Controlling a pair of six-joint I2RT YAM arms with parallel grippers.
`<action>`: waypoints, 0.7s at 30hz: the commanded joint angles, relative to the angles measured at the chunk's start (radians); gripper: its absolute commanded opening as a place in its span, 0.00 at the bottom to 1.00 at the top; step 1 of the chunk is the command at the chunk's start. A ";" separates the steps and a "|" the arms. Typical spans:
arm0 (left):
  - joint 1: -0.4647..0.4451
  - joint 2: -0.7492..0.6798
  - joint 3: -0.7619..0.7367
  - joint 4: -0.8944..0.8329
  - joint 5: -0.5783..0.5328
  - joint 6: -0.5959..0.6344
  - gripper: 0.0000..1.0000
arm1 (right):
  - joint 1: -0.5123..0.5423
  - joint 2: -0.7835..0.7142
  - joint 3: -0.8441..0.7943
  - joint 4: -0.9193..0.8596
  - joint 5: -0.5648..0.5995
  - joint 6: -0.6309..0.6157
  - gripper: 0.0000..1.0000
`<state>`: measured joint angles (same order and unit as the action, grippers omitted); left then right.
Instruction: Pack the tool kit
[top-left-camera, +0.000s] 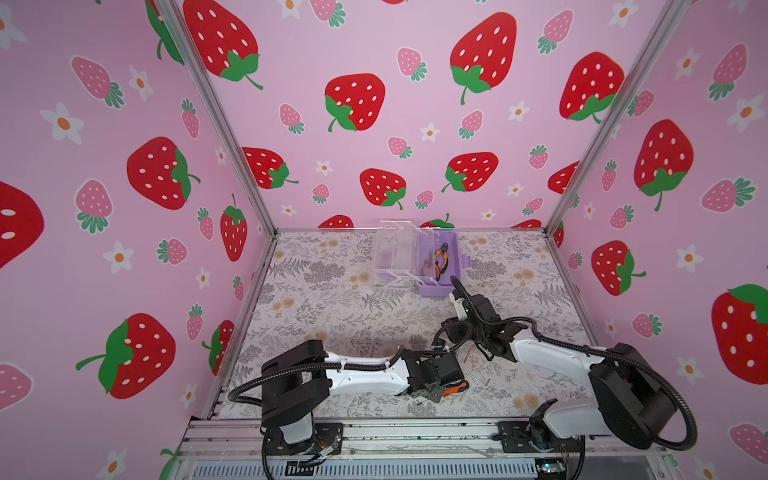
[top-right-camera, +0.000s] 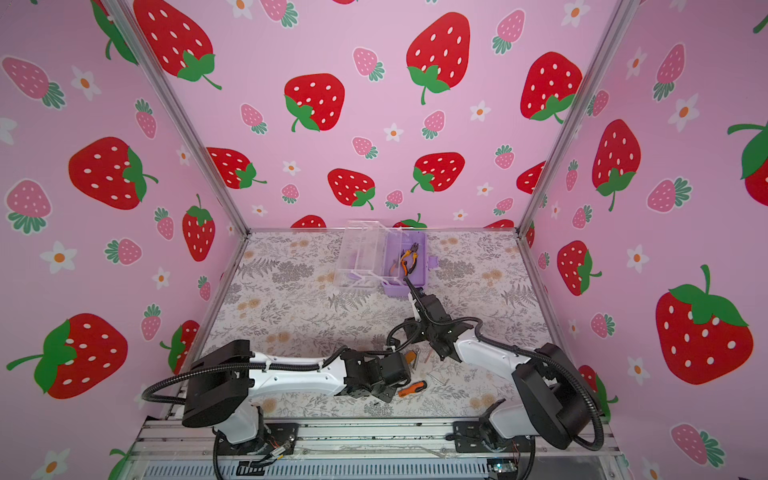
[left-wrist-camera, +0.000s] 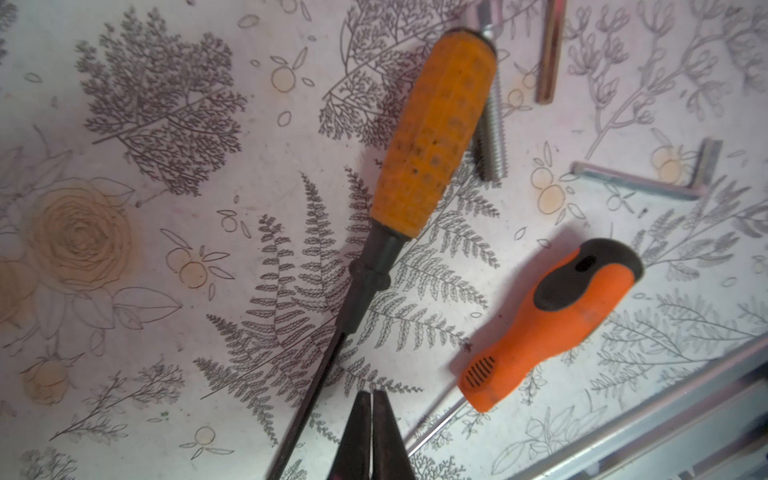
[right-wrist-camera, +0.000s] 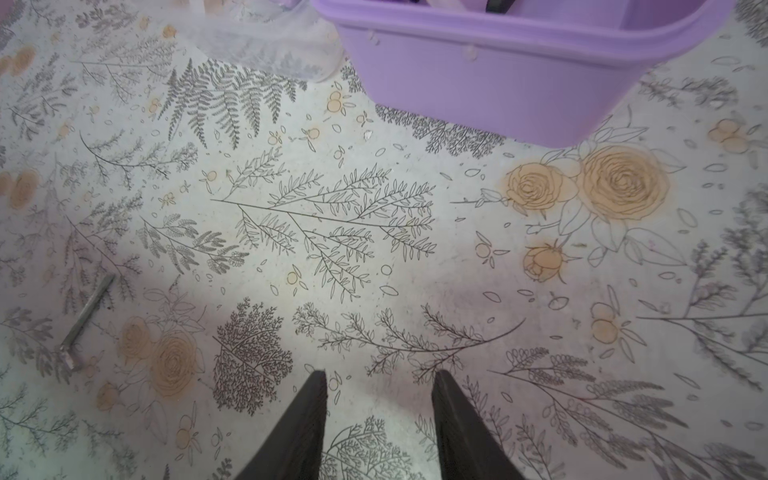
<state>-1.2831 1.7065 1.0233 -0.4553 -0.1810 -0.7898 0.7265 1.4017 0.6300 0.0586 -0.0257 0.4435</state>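
near the front of the table (top-left-camera: 332, 316), the left gripper (left-wrist-camera: 371, 432) is pinched shut on nothing between a yellow-handled screwdriver (left-wrist-camera: 432, 137) and an orange-and-black screwdriver (left-wrist-camera: 548, 324). the right gripper (right-wrist-camera: 379, 395) hangs part open and empty before the lilac box (top-left-camera: 433, 289), far middle, lid (top-left-camera: 395, 249) open, pliers (top-left-camera: 441, 257) inside.

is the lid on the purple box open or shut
Open. The clear lid lies flipped back beside the purple box, leaving the pliers inside uncovered.
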 joint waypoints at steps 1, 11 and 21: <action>-0.003 0.028 0.005 0.035 0.042 0.031 0.07 | 0.007 0.020 0.027 -0.014 -0.025 -0.017 0.45; 0.036 0.077 -0.022 0.063 0.079 0.012 0.05 | 0.007 0.054 0.025 -0.018 -0.066 -0.035 0.50; 0.154 0.079 -0.076 0.120 0.097 -0.001 0.05 | 0.007 0.147 0.070 -0.011 -0.135 -0.070 0.51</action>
<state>-1.1618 1.7622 0.9871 -0.3065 -0.0731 -0.7826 0.7265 1.5223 0.6682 0.0509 -0.1226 0.4015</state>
